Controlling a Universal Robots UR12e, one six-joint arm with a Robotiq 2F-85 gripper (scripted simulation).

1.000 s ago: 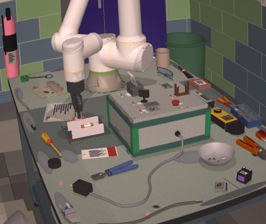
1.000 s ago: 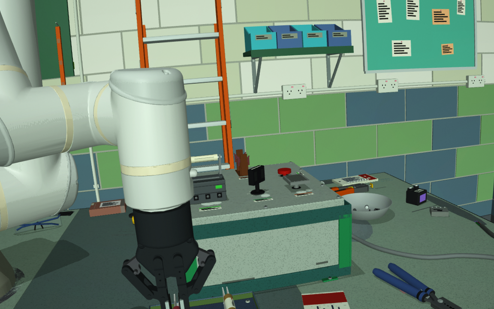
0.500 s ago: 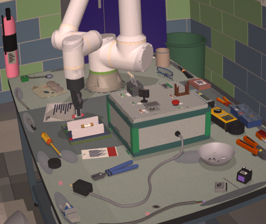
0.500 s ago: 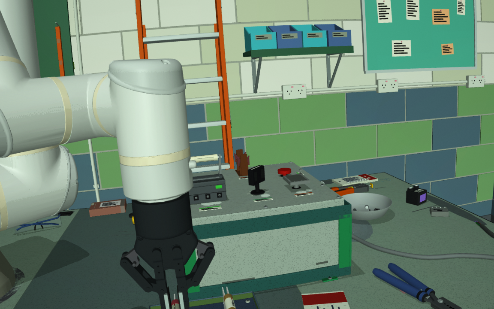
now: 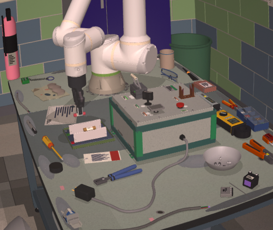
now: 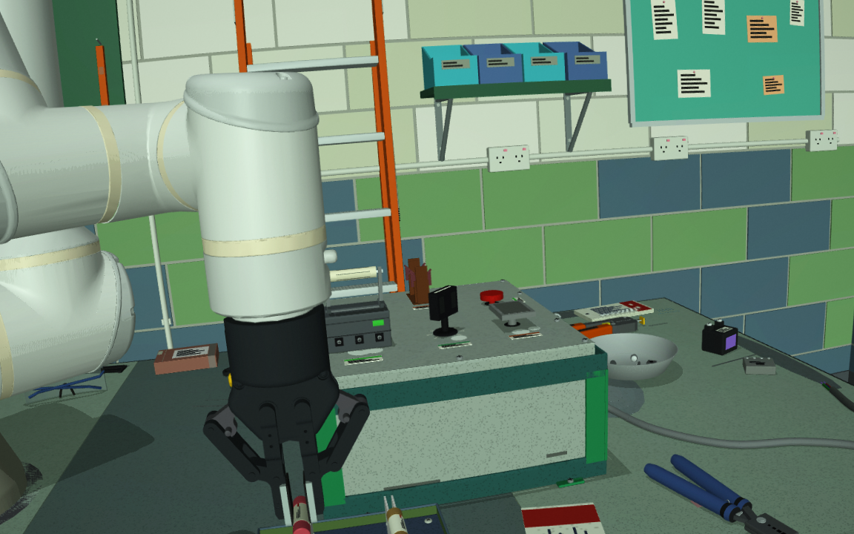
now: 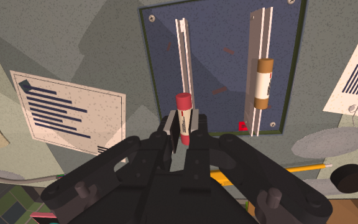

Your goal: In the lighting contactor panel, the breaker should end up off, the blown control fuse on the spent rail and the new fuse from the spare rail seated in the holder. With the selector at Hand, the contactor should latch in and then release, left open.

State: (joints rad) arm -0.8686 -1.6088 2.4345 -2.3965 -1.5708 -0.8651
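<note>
The red-capped fuse (image 7: pixel 184 119) sits between my gripper's (image 7: pixel 183 124) two finger pads, which grip its white middle, just above the rear rail (image 7: pixel 185 65) of the blue rail plate left of the panel. The gripper (image 5: pixel 80 113) hangs straight down over that rail. A brown-capped fuse (image 7: pixel 263 83) rests on the front rail (image 5: pixel 90 128). The grey and green contactor panel (image 5: pixel 162 118) stands to the right, with its breaker (image 5: pixel 137 89), black selector knob (image 5: pixel 147 97), red button (image 5: pixel 180 105) and empty brown fuse holder (image 5: pixel 186 91) on top.
A green bin (image 5: pixel 192 53) stands at the back right corner. Blue pliers (image 5: pixel 119 174), a red and white tag (image 5: pixel 102 156), a yellow screwdriver (image 5: pixel 51 146) and a black puck (image 5: pixel 56 167) lie in front of the rails. A printed sheet (image 5: pixel 60 114) lies behind them.
</note>
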